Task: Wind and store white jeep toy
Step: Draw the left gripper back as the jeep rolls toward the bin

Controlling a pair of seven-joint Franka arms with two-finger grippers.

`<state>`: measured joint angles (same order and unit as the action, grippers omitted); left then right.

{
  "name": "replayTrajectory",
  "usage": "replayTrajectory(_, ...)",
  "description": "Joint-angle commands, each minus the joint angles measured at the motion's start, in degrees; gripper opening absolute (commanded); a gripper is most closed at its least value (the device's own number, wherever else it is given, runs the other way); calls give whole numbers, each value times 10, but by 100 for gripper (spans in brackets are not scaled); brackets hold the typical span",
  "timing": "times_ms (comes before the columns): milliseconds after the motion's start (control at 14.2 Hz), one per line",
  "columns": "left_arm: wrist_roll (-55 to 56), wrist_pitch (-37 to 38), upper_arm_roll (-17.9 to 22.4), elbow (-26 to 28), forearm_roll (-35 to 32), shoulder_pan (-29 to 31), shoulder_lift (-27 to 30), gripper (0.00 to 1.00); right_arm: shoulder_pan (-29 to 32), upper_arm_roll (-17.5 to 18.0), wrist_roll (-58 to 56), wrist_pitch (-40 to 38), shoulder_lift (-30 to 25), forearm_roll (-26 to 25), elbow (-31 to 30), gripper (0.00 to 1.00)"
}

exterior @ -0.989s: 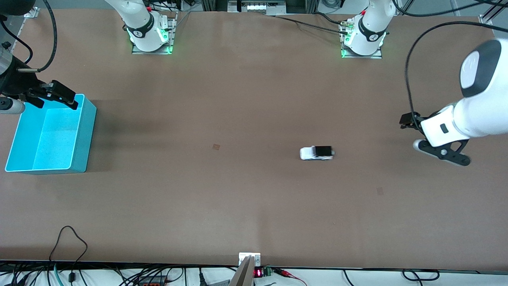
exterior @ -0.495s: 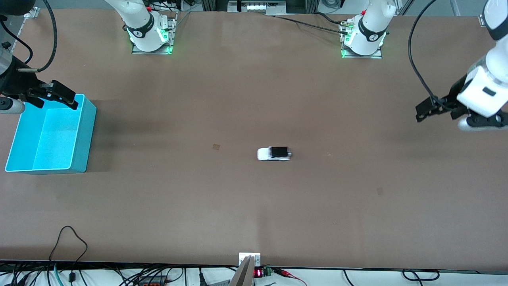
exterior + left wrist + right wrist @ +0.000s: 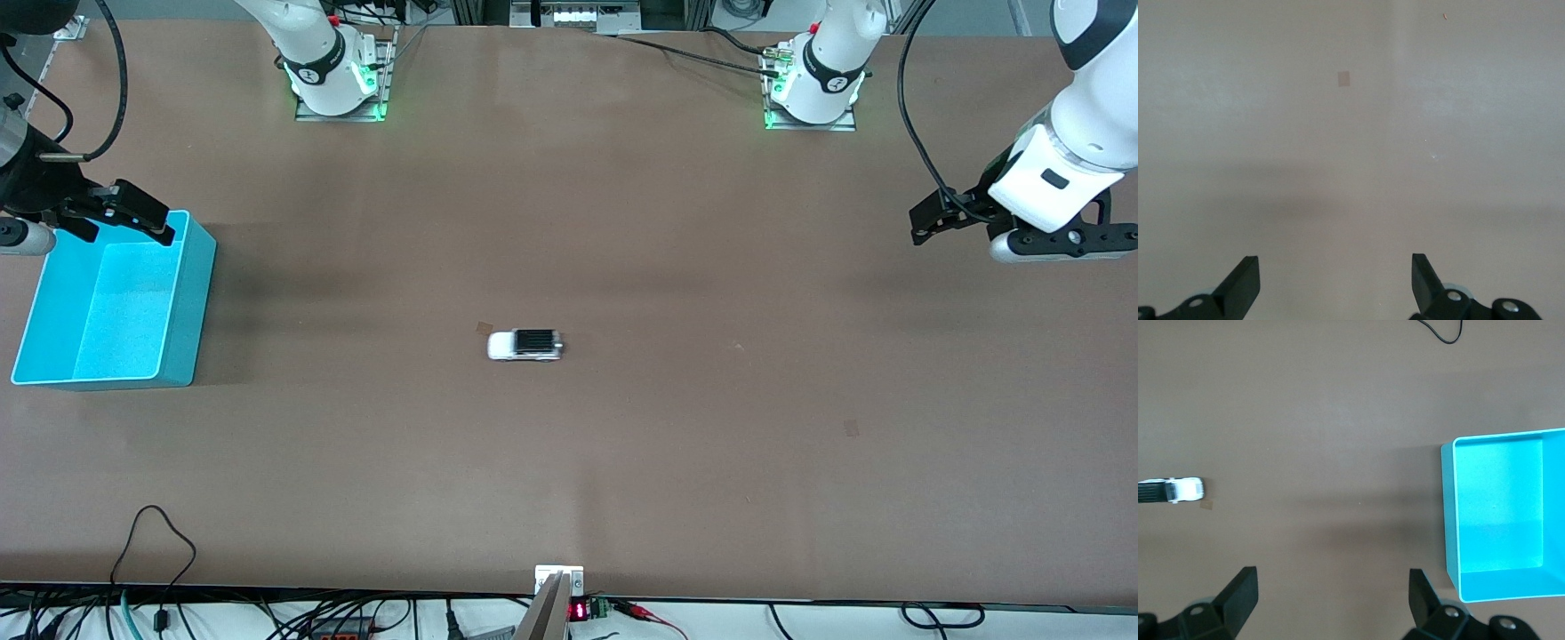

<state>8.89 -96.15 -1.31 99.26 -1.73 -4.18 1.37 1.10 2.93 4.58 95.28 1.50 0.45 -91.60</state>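
Observation:
The white jeep toy [image 3: 524, 345], with its black ribbed roof, stands on its wheels near the middle of the brown table, held by nothing. It also shows in the right wrist view [image 3: 1171, 491]. My left gripper [image 3: 929, 224] is open and empty in the air over the left arm's end of the table. Its wrist view [image 3: 1335, 267] shows only bare table under it. My right gripper [image 3: 151, 219] is open and empty over the corner of the turquoise bin [image 3: 188, 293] farthest from the front camera. The bin [image 3: 1449, 513] is empty.
A small tan patch [image 3: 484, 328] lies on the table just beside the jeep. Another patch [image 3: 851, 428] lies toward the left arm's end. A black cable loop [image 3: 160, 533] rests near the table's front edge. Both arm bases stand along the back.
The jeep has rolled on its own along the table from the left arm's end toward the bin. My left gripper has pulled up and away from it. The right arm has not moved.

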Motion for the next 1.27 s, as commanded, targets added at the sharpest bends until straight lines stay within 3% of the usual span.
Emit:
replayTrajectory(0, 2, 7, -3, 8, -6, -4, 10, 100, -1, 1, -2, -10, 0, 8, 8, 100)
replayTrajectory(777, 1, 3, -8, 8, -19, -5, 9, 100, -3, 2, 4, -8, 5, 8, 8, 100)
replayTrajectory(1201, -1, 6, -7, 8, -19, 0, 9, 100, -40, 5, -25, -14, 39, 8, 0, 100)
